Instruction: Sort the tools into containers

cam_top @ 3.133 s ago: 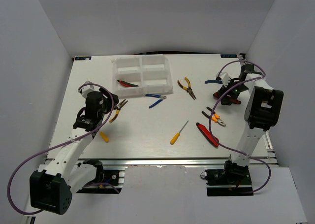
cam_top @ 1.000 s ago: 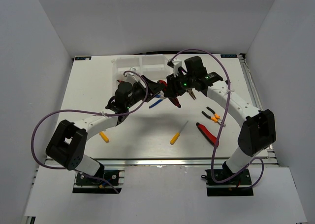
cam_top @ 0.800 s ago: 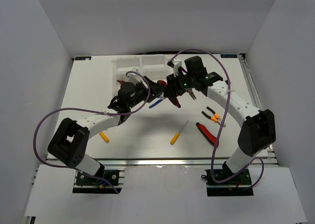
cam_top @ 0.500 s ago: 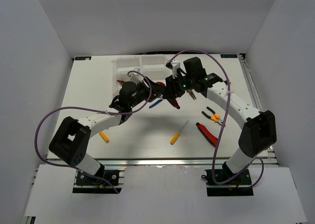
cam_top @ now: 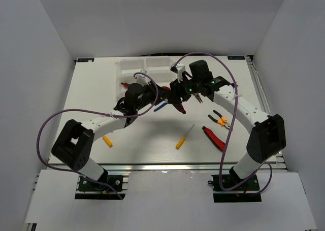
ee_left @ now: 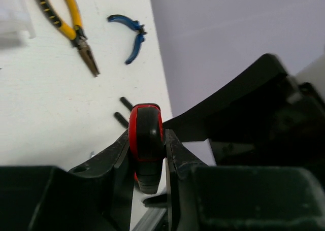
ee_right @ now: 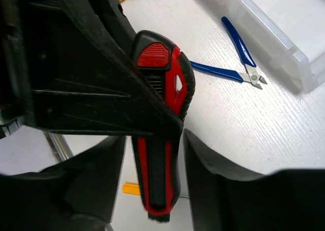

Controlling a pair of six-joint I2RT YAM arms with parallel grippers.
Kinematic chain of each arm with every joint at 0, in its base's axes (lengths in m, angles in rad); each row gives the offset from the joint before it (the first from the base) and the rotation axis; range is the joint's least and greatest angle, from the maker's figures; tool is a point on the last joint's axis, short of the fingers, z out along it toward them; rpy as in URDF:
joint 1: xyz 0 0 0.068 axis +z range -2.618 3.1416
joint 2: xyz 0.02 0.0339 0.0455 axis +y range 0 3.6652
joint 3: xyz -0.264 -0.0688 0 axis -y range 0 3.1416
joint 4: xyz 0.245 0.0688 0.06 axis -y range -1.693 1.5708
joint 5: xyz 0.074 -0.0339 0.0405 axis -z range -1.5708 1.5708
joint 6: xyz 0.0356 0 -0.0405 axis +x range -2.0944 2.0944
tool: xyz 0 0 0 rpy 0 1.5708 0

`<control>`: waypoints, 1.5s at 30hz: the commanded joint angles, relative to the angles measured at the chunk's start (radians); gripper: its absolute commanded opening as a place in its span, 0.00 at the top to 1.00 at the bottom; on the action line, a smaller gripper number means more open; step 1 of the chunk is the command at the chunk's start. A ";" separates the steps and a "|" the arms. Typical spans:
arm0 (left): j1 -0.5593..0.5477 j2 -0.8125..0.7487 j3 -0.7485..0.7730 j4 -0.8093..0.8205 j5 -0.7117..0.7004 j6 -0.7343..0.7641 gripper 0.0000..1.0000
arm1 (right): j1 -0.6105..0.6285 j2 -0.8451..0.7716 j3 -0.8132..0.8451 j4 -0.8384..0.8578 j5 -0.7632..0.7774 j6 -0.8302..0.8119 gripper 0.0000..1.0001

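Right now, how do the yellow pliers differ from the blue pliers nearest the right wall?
The yellow pliers have yellow-and-black grips; the blue pliers plain blue ones. The yellow pliers look longer than the blue pliers. The yellow pliers' handles sit close together; the blue pliers' splay wide. The yellow pliers' nose is long and tapered, the blue pliers' short. Both lie flat on the table.

Only one end of the red-and-black plastic-handled cutter (ee_left: 146,124) shows in the left tool (ee_left: 147,139); the remainder is hidden behind its fingers. Beyond the right tool (ee_right: 154,139), the white translucent plastic tray (ee_right: 284,43) runs out of view.
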 commanded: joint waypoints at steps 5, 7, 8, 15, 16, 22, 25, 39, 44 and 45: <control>0.075 -0.072 0.041 -0.167 -0.065 0.088 1.00 | -0.017 -0.093 -0.033 0.026 -0.011 -0.121 0.25; 0.113 -0.095 0.035 -0.181 -0.069 0.091 1.00 | -0.043 -0.110 -0.041 0.000 -0.040 -0.188 0.22; 0.156 -0.101 0.034 -0.194 -0.071 0.091 1.00 | -0.055 -0.116 -0.044 -0.030 -0.071 -0.213 0.19; 0.371 -0.106 0.050 -0.186 -0.089 0.057 1.00 | -0.242 -0.157 -0.039 -0.271 -0.421 -0.575 0.42; 0.392 -0.096 0.060 -0.187 -0.107 0.053 1.00 | -0.267 -0.160 -0.045 -0.278 -0.422 -0.586 0.52; 0.500 0.049 0.185 -0.161 -0.167 0.037 1.00 | -0.325 -0.209 -0.136 -0.268 -0.424 -0.594 0.91; 0.512 0.147 0.274 -0.172 -0.180 0.042 1.00 | -0.344 -0.248 -0.188 -0.238 -0.415 -0.578 0.85; 0.514 0.332 0.376 -0.237 -0.132 0.079 0.74 | -0.444 -0.286 -0.246 -0.224 -0.344 -0.564 0.50; 0.512 0.342 0.362 -0.233 -0.055 0.079 0.56 | -0.454 -0.266 -0.274 -0.230 -0.264 -0.564 0.48; 0.512 0.338 0.357 -0.238 -0.049 0.086 0.56 | -0.457 -0.263 -0.277 -0.233 -0.254 -0.566 0.48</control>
